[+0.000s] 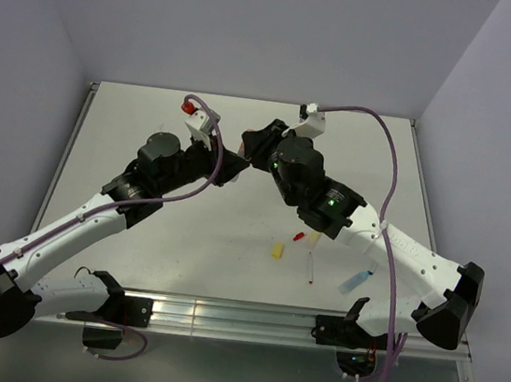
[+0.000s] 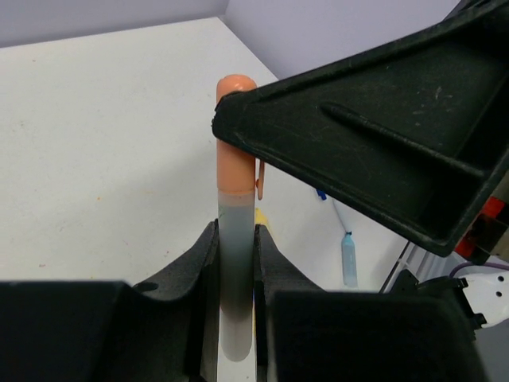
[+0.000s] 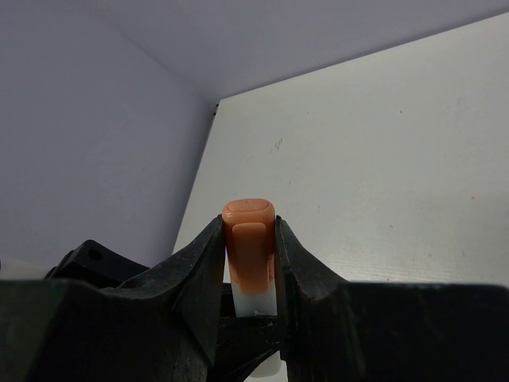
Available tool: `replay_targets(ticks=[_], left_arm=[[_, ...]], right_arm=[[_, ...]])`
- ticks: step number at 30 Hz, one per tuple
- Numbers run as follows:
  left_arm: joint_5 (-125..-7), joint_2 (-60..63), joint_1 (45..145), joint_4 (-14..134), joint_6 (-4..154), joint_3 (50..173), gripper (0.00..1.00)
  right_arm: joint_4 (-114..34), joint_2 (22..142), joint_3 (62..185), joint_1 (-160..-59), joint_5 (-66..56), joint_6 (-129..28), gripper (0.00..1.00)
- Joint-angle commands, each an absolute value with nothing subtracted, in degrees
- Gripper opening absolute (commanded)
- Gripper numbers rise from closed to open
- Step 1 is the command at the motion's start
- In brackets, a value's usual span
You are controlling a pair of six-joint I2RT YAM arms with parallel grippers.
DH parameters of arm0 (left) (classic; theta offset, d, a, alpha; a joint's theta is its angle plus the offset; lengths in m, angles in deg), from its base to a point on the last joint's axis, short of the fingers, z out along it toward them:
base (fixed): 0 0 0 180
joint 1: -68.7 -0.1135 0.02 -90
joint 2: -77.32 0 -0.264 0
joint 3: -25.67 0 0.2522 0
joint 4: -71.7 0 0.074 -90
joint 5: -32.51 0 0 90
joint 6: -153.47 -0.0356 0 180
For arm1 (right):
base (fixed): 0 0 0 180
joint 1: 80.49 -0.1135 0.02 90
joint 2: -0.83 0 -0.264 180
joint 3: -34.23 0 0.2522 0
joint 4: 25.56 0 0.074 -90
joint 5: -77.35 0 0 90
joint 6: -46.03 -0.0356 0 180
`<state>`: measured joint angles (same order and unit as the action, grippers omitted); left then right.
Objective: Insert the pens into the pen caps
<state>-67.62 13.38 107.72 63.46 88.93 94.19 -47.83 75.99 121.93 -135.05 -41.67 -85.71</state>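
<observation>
Left gripper [image 2: 237,239]: its 2 black fingers [image 2: 203,270] stand narrow and clamp the white pen [image 2: 236,302] from both sides; the inner faces are matte and curved.
White pen, place: between the left fingers, touching both, with the lower end in plain view below them.
White pen, axis: the long axis runs upright, across the left fingers; the capped end points up.
White pen, look: a round, smooth, pale grey-white tube of plastic.
Orange cap [image 2: 235,135]: it sits on the upper end of the white pen, just above the left fingertips, on the same axis; it is smooth plastic with a rounded closed end and a thin clip on 1 side.
Right gripper [image 3: 250,231]: its 2 fingers [image 3: 208,255] are closed tight on the orange cap, 1 on each side; in the right wrist view the cap stands upright, rounded end up, with a piece of white body under it.
Light blue pen [image 2: 348,259]: it lies flat on the table [image 2: 95,143], beyond the left fingers and to their right, well apart from them.
Yellow cap [image 1: 277,249] and red pen [image 1: 310,269]: they lie on the table near each other, apart from both grippers.
Table: a flat, white, slightly speckled surface.
Wall [image 3: 95,119]: plain pale lilac, behind the table.
</observation>
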Motion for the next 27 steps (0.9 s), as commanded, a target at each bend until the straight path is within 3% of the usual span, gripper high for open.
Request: replay_targets(ticks=[1,15,24,26,27], left_arm=[[-60.31,13.43,105.7,82.47,87.47,102.27,0.0],[-62.41,12.63,105.7,79.49,88.08,103.16,0.0],[-65.32,12.99,107.01,72.01,90.28,98.06,0.0],[-65.14,13.33,107.28,71.74,90.72,96.4,0.02],[-65.05,13.42,107.28,71.57,90.89,96.04,0.1]], right_arm=[[-61.03,77.82,119.28,-141.48,-29.53,-87.3,0.0],[-62.78,78.35,121.28,-142.63,-31.81,-87.39,0.0],[-64.8,80.8,133.23,-131.73,-29.0,-83.44,0.0],[-65.42,81.69,135.0,-130.15,-28.83,-83.0,0.0],[-65.77,82.65,136.66,-129.71,-28.82,-82.91,0.0]])
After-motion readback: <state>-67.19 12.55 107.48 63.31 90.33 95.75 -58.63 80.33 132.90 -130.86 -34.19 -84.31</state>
